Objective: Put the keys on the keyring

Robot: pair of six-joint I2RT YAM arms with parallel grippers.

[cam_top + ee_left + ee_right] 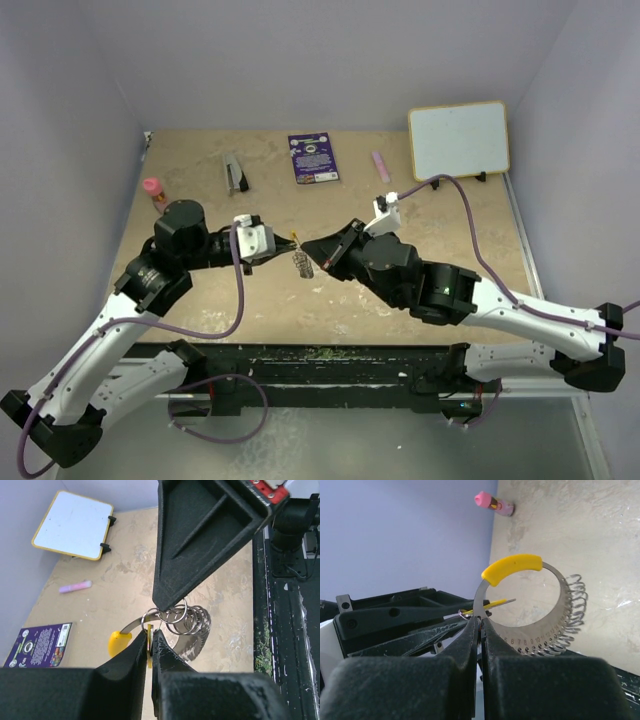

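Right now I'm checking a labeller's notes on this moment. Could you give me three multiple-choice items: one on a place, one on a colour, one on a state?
1. Where does the whiteboard stand in the top view?
A far right
B far left
C near centre

2. What colour is the small bottle cap?
A green
B pink
C white

3. How is the right tool?
A wide open, holding nothing
B shut on the keyring
C open around the bottle

Answers:
1 A: it leans at the far right edge.
2 B: the pink cap is plain in the right wrist view.
3 B: its fingers pinch the silvery loop.
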